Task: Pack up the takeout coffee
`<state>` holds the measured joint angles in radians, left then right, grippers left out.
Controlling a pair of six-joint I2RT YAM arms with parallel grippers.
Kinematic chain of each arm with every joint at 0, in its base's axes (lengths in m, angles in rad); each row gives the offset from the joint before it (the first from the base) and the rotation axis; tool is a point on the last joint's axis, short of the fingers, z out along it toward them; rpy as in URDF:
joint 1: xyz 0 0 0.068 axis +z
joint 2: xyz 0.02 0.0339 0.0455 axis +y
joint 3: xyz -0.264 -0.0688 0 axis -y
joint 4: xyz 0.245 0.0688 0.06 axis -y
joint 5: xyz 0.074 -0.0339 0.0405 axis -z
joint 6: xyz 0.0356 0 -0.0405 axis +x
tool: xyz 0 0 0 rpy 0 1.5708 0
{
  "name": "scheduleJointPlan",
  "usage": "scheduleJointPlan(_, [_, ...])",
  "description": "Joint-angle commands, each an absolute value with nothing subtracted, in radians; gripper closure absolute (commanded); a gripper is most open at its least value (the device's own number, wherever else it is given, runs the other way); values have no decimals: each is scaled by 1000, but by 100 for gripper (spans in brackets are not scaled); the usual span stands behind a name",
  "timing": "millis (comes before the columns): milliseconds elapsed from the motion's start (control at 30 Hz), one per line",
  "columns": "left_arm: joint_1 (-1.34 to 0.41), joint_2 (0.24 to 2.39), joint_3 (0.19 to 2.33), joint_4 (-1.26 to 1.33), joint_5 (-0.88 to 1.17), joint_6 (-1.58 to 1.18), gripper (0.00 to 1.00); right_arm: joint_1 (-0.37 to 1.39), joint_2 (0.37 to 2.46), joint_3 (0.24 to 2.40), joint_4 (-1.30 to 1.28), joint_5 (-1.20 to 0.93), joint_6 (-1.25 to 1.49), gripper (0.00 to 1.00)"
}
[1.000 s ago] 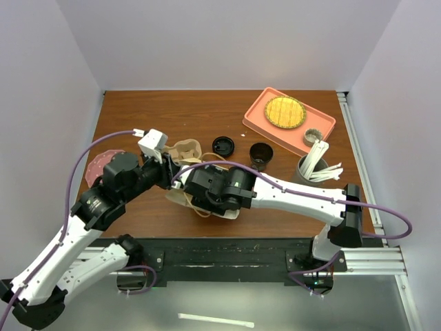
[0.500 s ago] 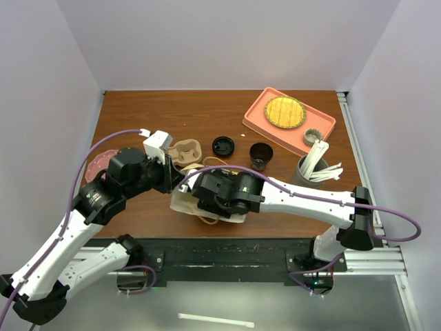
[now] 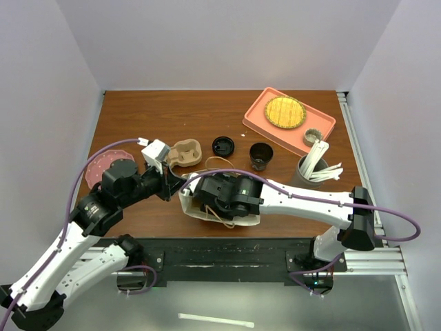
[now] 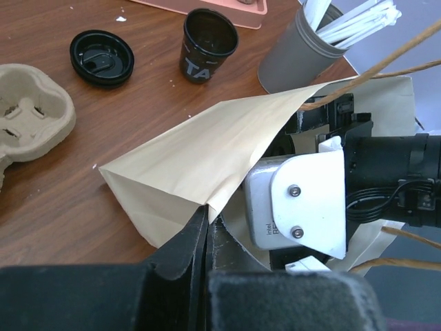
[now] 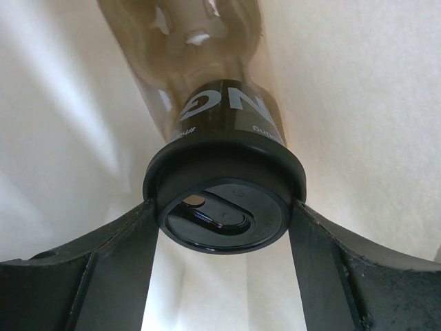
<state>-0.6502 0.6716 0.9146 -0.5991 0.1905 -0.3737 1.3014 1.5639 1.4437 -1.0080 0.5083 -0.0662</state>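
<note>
Now: right gripper (image 5: 222, 210) clamps small black lidded paper cup (image 5: 224, 117), axis pointing ahead into tan paper bag (image 4: 207, 145); left gripper (image 4: 207, 224) pinching bag rim.

Left tool (image 4: 207, 215) closed onto paper bag (image 4: 200, 148) rim, bag drawn nearer and rightward

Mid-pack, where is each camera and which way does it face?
Top external: above, behind the bases, looking down at the table; left arm and right arm show.
Left wrist: faces the paper bag; left hand pinches its edge.
Right wrist: inside the bag, facing the lidded cup; right hand grips it.
Shared: top and left wrist show the bag.
</note>
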Motion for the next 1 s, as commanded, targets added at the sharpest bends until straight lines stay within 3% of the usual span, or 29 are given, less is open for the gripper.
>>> scheduleJointPlan(0, [-649, 664, 874, -416, 161, -304, 100, 1302, 1549, 1433, -967, 581, -83, 67])
scheduleJointPlan(133, [-652, 703, 864, -370, 115, -295, 100, 1281, 1558, 1430, -946, 681, -52, 68])
scheduleJointPlan(300, [-650, 703, 868, -402, 120, -279, 100, 1272, 1511, 1373, -891, 612, -40, 68])
scheduleJointPlan(333, [-652, 704, 868, -419, 130, -281, 94, 1270, 1506, 1358, -882, 598, -46, 68])
scheduleJointPlan(500, [-650, 706, 871, -456, 144, -281, 88, 1258, 1508, 1348, -874, 589, -66, 68])
scheduleJointPlan(967, [-650, 726, 897, -465, 173, -287, 95, 1190, 1485, 1301, -836, 603, -38, 68])
